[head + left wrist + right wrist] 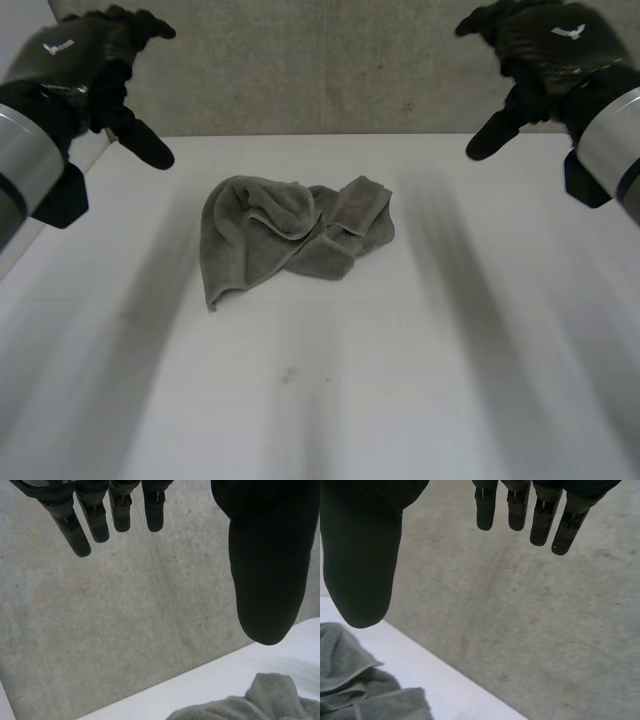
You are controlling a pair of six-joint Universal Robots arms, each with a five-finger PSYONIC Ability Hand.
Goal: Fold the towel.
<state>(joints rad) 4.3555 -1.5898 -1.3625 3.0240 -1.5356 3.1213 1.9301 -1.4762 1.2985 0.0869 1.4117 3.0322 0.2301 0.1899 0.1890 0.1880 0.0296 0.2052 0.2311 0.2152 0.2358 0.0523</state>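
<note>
Black left hand (75, 60) and right hand (545, 45) hover raised, unclenched, empty, flanking the towel (290, 235).

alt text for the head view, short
A crumpled grey towel lies in a heap near the middle of the white table, touched by neither hand. The left hand and the right hand are raised at either side, open and holding nothing. A grey wall stands behind the table.

Grey towel (295, 237), crumpled in a loose heap, mid-table toward the far edge
</note>
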